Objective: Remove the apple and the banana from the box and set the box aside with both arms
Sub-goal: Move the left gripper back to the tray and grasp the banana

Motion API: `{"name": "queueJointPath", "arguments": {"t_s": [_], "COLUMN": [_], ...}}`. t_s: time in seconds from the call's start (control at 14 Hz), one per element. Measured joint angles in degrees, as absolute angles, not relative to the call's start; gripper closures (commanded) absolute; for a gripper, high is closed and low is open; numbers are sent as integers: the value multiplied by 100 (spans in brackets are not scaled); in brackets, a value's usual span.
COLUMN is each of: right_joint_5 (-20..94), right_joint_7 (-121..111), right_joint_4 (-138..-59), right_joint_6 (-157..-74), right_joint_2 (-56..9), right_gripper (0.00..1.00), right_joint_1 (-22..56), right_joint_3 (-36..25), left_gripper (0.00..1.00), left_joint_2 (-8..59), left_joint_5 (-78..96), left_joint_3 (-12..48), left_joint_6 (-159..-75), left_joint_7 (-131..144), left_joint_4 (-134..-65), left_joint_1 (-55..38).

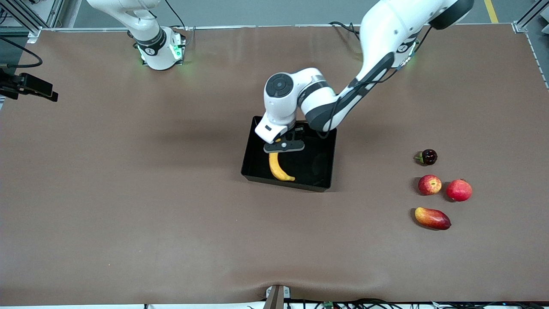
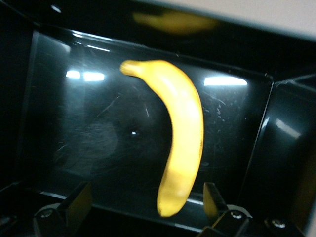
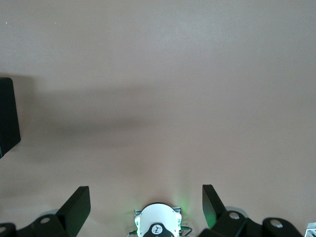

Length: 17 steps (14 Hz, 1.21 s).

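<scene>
The yellow banana (image 1: 279,168) lies on the floor of the black box (image 1: 246,163) in the middle of the table. My left gripper (image 1: 284,146) hangs low over the box, above the banana's end that lies farther from the front camera. In the left wrist view the banana (image 2: 185,128) rests on the glossy box floor (image 2: 89,138), and the left gripper (image 2: 145,192) is open with its fingers (image 2: 79,200) wide apart and off the fruit. The small red apple (image 1: 429,185) sits on the table toward the left arm's end. My right gripper (image 3: 145,202) is open and empty, high over bare table beside its own base (image 3: 157,224).
Beside the apple lie a plain red round fruit (image 1: 459,190), a red-yellow mango (image 1: 432,218) nearer the front camera, and a small dark fruit (image 1: 428,157) farther from it. A corner of the box (image 3: 7,116) shows in the right wrist view. The right arm waits, raised.
</scene>
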State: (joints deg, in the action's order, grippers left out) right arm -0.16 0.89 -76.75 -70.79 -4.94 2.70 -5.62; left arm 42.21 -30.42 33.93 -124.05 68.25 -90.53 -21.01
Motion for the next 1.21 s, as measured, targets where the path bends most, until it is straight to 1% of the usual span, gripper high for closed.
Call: {"name": "queueJointPath", "arguments": {"t_s": [0.14, 0.57, 0.64, 0.71, 0.86, 0.93, 1.21], "right_joint_5": [-16, -16, -15, -15, -15, -15, -12], "right_joint_7": [89, 88, 88, 87, 86, 86, 84], "right_joint_4": [-7677, -7711, -7713, -7715, -7716, -7716, -7751], "right_joint_6": [-7079, -7078, -7078, -7078, -7079, -7079, -6996], "right_joint_2": [-495, -548, -572, -602, -683, -711, -950], "right_gripper": [0, 0, 0, 0, 0, 0, 0], "right_joint_1": [270, 258, 258, 258, 258, 258, 264], "right_joint_3": [-565, -572, -572, -572, -571, -571, -564], "left_gripper": [0, 0, 4, 20, 80, 100, 100], "left_joint_2": [4430, 4944, 4992, 5024, 5051, 5050, 5040], "left_joint_5": [-3042, -3134, -3134, -3134, -3135, -3135, -3135], "left_joint_3": [3151, 3033, 2936, 2824, 2722, 2722, 2728], "left_joint_6": [-12670, -13258, -13352, -13417, -13476, -13476, -13480], "left_joint_7": [6842, 6878, 6900, 6918, 6948, 6976, 7201], "left_joint_4": [-8998, -8986, -8983, -8982, -8964, -8939, -8850], "left_joint_1": [-2360, -2447, -2523, -2612, -2709, -2719, -2726]}}
